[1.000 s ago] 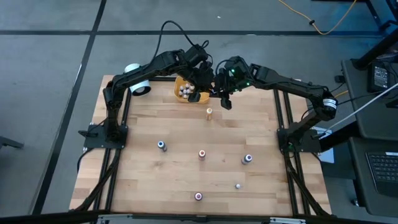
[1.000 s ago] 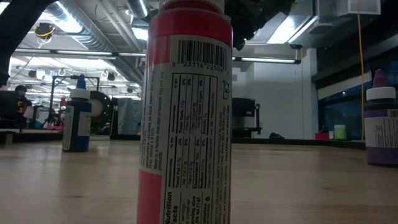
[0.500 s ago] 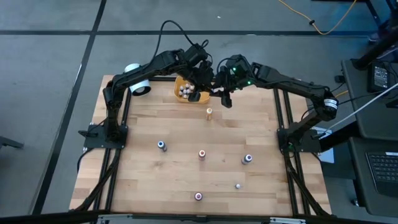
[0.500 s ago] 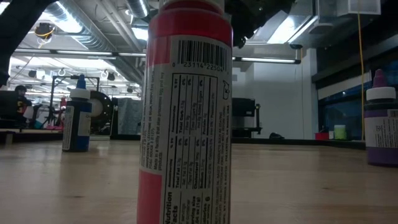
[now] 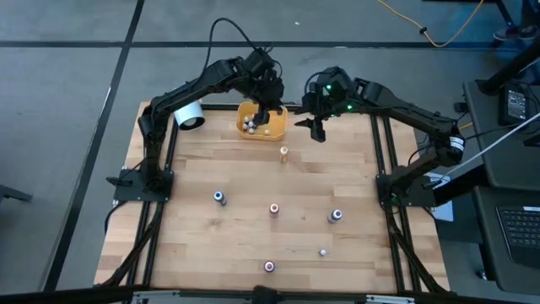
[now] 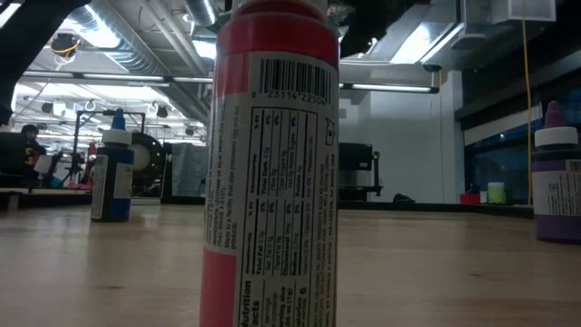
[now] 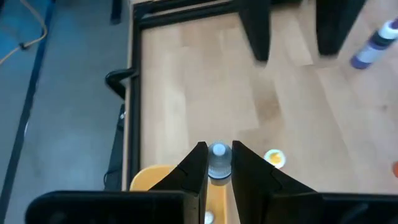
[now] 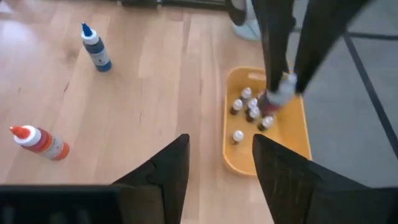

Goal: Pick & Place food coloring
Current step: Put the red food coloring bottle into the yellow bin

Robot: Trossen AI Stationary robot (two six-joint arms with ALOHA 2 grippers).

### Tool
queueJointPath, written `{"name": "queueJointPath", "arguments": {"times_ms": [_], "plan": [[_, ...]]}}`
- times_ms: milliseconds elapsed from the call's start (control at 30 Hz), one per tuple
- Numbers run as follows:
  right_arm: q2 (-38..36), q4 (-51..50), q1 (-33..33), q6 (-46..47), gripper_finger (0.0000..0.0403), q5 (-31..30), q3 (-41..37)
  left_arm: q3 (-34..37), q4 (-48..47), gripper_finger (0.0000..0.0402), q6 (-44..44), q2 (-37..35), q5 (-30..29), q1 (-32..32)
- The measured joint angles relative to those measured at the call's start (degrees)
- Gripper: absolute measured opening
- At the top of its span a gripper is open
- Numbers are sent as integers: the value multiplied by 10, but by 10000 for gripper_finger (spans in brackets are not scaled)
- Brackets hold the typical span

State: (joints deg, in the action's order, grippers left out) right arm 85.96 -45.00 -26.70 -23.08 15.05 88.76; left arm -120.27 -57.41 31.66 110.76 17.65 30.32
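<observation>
Starting on your left: the white cylinder (image 5: 189, 116) sits at the table's far left corner, beneath the left arm. Your left gripper (image 7: 218, 163) hangs over the yellow bin (image 5: 262, 119), its fingers (image 7: 196, 167) pinched tight on a small food coloring bottle (image 7: 218, 160) with a pale cap. The bin's rim shows right under those fingers, and a yellow-capped bottle (image 7: 274, 158) stands on the wood just beside the right-hand one. More little bottles (image 8: 247, 111) are clustered inside the bin.

Your right gripper (image 8: 219, 163) hovers just right of the bin, fingers (image 8: 165, 171) partly open with nothing between them.

The surface is a pale wooden table (image 5: 245, 177) inside a black frame. Loose bottles are scattered over its near half: blue (image 5: 219, 198), red (image 5: 274, 209), purple (image 5: 336, 215). From table level, a red bottle (image 6: 272, 163) fills the foreground, with an industrial room, ceiling ducts and strip lights behind.
</observation>
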Motion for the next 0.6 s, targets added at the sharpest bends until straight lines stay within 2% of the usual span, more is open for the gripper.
{"name": "queueJointPath", "arguments": {"times_ms": [133,300,467,600], "plan": [[-31,14,-24,0,171,-6,-37,0,-3,47,-5,0,-1,18],[-100,84,-50,11,167,-3,-126,20,-4,46,-7,0,-1,35],[-168,170,-63,43,167,-4,-204,78,1,46,-12,0,-2,49],[-202,215,-68,70,167,-4,-242,135,39,44,-30,0,-1,55]]}}
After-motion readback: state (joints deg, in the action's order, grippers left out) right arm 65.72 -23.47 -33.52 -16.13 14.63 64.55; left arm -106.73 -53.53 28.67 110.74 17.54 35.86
